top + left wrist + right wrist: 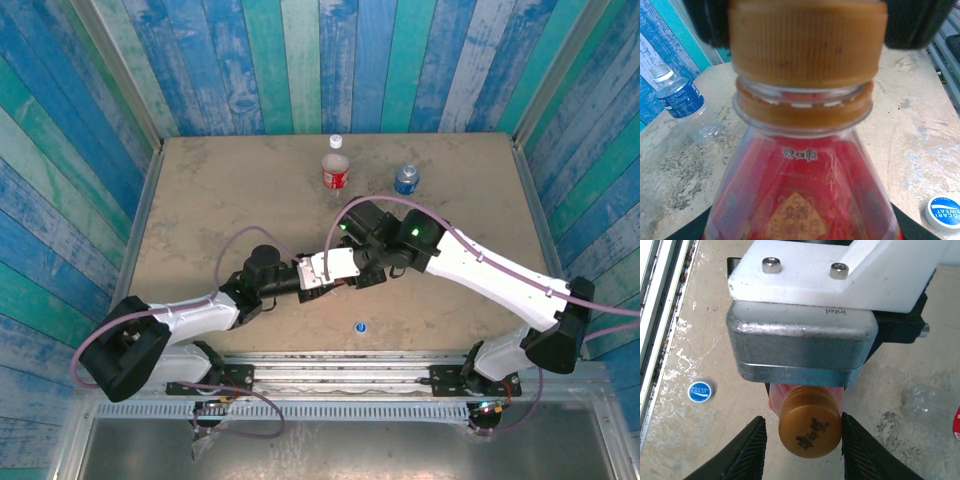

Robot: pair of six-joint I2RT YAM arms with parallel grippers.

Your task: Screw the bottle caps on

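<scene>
Black and white, the left arm (190, 315) reaches from the near left corner toward the middle of the table (200, 200). The left gripper (797, 226) is clamped on the red bottle (805, 190), its dark fingers (687, 229) showing at either side of the bottle's body in the left wrist view. The bottle is held off the table, and its neck points toward the right arm. The orange cap (810, 427) sits on that neck. A strip of clear neck shows between the cap and the orange ring (805, 112) below it.

Behind the grippers, near the far edge, the red-label bottle (336, 170) stands upright with the white cap (336, 141) on top. I cannot tell how tightly that cap is on. In front of the grippers, near the table's front edge, the blue cap (360, 326) lies alone, well apart from every bottle.

The right gripper (802, 432) straddles the orange cap. One of its ribbed fingers (862, 450) is against the cap's side. The other stands a narrow gap off, so the jaws are not yet pressed on it.

Further right, at the far edge, the blue-label bottle (407, 179) stands upright with its neck uncovered. The right arm (500, 275) runs back to the near right corner.
</scene>
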